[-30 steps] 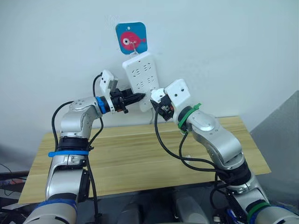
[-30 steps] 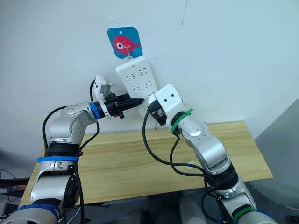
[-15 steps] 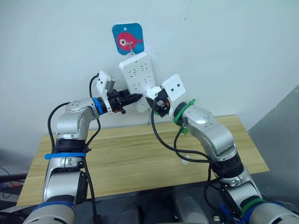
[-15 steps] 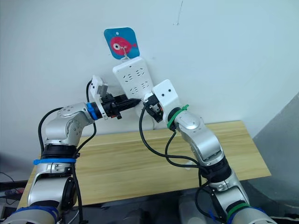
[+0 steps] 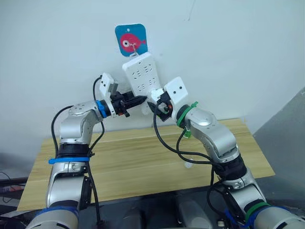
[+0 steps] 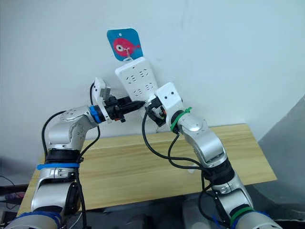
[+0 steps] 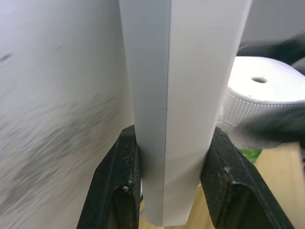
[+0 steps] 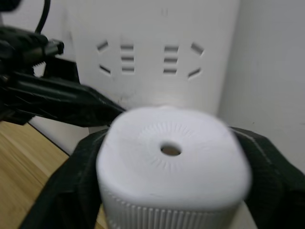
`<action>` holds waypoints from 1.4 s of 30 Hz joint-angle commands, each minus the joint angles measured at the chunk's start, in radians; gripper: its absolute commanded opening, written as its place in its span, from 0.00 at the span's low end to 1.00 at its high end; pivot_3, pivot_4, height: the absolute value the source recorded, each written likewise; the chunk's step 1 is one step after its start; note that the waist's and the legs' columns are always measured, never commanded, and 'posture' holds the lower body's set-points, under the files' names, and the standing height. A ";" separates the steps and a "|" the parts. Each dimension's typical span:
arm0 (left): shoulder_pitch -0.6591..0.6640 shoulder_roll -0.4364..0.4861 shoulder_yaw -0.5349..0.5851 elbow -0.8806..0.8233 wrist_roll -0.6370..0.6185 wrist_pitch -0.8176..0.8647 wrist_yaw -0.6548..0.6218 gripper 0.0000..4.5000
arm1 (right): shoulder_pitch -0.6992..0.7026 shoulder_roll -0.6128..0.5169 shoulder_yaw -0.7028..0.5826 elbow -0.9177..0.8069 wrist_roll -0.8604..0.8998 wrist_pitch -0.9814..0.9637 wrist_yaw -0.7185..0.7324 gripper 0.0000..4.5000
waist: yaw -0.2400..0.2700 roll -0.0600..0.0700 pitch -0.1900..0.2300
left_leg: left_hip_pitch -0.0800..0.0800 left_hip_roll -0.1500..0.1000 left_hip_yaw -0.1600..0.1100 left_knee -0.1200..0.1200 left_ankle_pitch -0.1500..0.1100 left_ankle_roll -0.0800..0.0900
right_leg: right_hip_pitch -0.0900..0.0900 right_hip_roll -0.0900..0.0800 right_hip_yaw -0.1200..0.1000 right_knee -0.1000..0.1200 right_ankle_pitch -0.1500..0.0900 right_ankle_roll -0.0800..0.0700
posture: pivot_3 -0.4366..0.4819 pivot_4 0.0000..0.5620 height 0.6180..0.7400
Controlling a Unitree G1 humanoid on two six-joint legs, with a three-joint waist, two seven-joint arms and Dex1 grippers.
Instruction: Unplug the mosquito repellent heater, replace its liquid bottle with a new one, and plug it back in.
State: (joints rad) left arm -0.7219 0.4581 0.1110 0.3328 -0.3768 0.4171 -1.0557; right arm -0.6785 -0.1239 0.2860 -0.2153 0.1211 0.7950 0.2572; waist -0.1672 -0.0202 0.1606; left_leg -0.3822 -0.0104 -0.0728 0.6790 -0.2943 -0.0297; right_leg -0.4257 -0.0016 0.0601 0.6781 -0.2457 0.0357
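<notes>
The white power strip (image 5: 140, 78) hangs tilted on the wall under a blue fish hook plate (image 5: 130, 40). My left gripper (image 5: 141, 99) is shut on the strip's lower end, one black finger (image 7: 119, 191) on each side of it (image 7: 186, 95). My right gripper (image 5: 156, 102) is opening around the mosquito repellent heater (image 8: 171, 167), a rounded white unit with a round vent hole, held against the strip's lower sockets (image 8: 152, 57). The heater (image 7: 259, 90) sits just beside the left fingers. Its prongs are hidden, but the liquid bottle's green shows just under it.
A light wooden table (image 5: 133, 157) stands against the white wall below both arms. A small pale object (image 5: 189, 164) lies on it near the right arm's black cable; what it is cannot be told. A grey surface lies beyond the table's right end.
The right arm has swung in and brought the heater closer to the strip's lower end. The left gripper keeps its hold on the strip. The camera has shifted slightly.
</notes>
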 commanded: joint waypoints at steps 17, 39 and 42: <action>-0.046 0.064 0.003 0.187 0.111 -0.260 0.116 0.86 | 0.091 -0.179 -0.092 -0.403 0.105 0.246 0.104 1.00 | 0.006 0.000 0.000 | 0.002 -0.001 0.000 0.000 0.000 0.000 | 0.001 -0.001 -0.001 0.002 0.000 0.000 | 0.33 0.25 1.00; 0.590 0.359 0.179 -0.655 -0.180 0.013 0.016 1.00 | 0.162 -0.332 -0.139 -0.476 0.261 0.123 0.301 0.70 | 0.097 0.000 0.004 | 0.002 0.001 -0.001 -0.001 0.001 -0.001 | 0.002 0.000 -0.003 -0.001 -0.001 -0.001 | 0.49 0.27 1.00; 0.657 0.329 0.189 -0.821 -0.256 0.081 0.085 1.00 | 0.161 -0.332 -0.120 -0.474 0.272 0.116 0.310 0.45 | 0.118 0.000 0.004 | 0.003 0.001 -0.001 -0.001 0.001 -0.001 | 0.004 0.000 -0.004 -0.002 -0.001 -0.001 | 0.49 0.27 1.00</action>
State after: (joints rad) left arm -0.0742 0.7931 0.2740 -0.3932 -0.5785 0.4671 -1.0078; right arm -0.5119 -0.4514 0.1681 -0.6622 0.3777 0.9368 0.5609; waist -0.0496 -0.0204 0.1646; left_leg -0.3790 -0.0095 -0.0735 0.6785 -0.2931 -0.0305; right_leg -0.4213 -0.0021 0.0562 0.6757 -0.2467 0.0346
